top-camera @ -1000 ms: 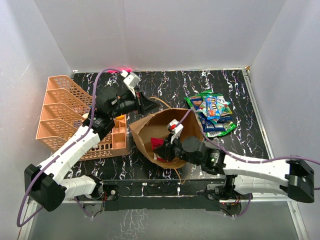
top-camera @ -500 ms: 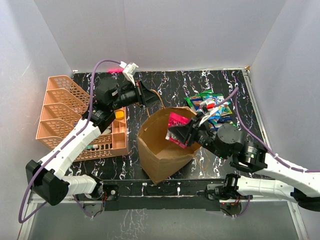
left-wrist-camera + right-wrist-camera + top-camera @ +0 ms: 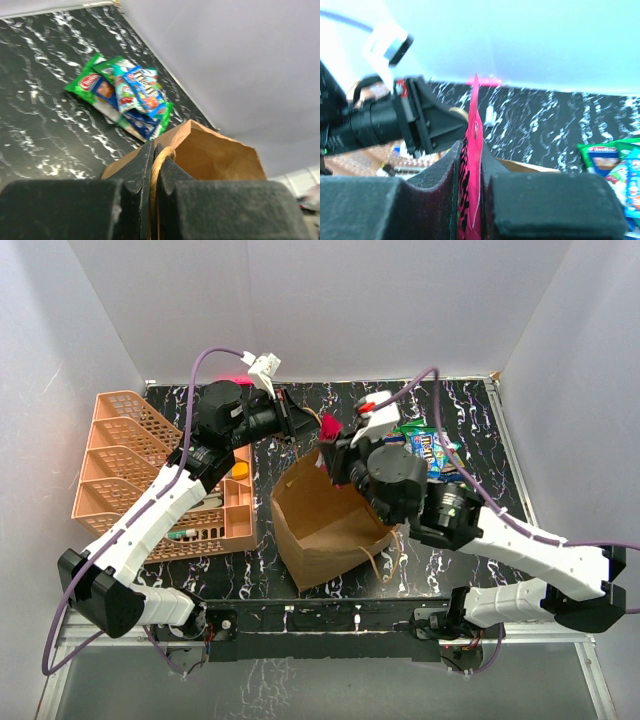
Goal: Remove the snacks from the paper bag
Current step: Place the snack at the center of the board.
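Now treat pink packet (image 3: 474, 115) as light, limp, slick foil: gripped edge-on in clenched right tool (image 3: 472, 155), above bag (image 3: 325, 530) rim. Grip at flat seam, not puffed middle. Steady flimsy bag by handle (image 3: 156, 170), pinched in closed left tool (image 3: 153, 150). Release beside pile (image 3: 430, 450) on bench (image 3: 450, 400)

Bright, even light in the top view, soft and white off the pale walls (image 3: 400, 300), with no hard shadows anywhere. A mild shade sits inside the paper bag (image 3: 330, 540). The glossy black table (image 3: 330, 405) gives off small glints, and a red-pink glow (image 3: 247, 377) burns at its far edge. Over to the left wrist view: the snacks (image 3: 125, 95) are a touch soft, foil flashing glare, and the left gripper (image 3: 153, 150) jaws are dark, near and blurred. Right wrist view: a cyan cast, the upper left blown out white, and the pink packet (image 3: 474, 115) in the right gripper (image 3: 472, 155) jaws is smeared out of focus.
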`<state>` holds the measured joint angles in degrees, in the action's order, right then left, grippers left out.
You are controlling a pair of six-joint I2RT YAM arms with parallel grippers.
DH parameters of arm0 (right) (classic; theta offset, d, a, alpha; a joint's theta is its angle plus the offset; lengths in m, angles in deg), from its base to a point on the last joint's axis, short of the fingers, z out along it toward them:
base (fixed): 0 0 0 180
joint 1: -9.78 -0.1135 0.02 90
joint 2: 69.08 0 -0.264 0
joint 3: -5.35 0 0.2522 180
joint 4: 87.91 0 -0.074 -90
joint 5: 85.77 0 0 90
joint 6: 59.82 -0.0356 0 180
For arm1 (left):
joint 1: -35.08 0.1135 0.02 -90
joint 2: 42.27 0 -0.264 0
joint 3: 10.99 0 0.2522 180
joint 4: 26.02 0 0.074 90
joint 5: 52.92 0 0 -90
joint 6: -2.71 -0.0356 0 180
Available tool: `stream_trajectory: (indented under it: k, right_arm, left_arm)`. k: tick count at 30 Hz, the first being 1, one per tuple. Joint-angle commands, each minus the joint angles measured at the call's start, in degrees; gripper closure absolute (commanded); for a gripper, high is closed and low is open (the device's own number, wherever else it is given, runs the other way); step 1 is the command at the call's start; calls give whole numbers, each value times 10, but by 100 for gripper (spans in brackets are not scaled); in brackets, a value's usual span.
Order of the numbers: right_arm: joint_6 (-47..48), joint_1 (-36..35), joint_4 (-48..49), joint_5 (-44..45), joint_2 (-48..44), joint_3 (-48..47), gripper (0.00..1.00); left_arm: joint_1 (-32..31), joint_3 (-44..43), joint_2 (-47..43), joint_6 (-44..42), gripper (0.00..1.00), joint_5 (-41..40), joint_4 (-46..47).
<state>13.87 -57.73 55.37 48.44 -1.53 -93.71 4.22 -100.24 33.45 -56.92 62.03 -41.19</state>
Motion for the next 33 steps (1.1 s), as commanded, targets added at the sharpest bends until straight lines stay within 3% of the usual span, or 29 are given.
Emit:
stream_trajectory:
  k: [1, 4, 8, 12, 15, 23, 30, 33]
  right_arm:
    - [81, 4, -30, 129, -5, -78, 93]
    - [127, 32, -48, 189, -2, -92, 93]
    - [138, 128, -101, 179, 5, -87, 93]
    - [82, 303, -131, 20, 6, -31, 93]
    - [24, 431, -128, -173, 12, 24, 93]
    - [-62, 650, -3, -558, 8, 211, 93]
    - [-105, 771, 126, -786, 42, 300, 93]
    - [-106, 778, 150, -814, 69, 302, 92]
  left_arm:
    - [17, -29, -9, -81, 100, -74, -54]
    - [35, -28, -14, -108, 100, -97, -65]
    - [48, -21, -21, -134, 100, -130, -74]
    - [56, -14, -32, -141, 100, -143, -64]
    - [58, -7, -36, -142, 100, -149, -59]
    - [60, -25, -52, -154, 100, -170, -66]
    - [59, -10, -47, -156, 100, -161, -59]
    - [59, 2, -53, -168, 91, -168, -60]
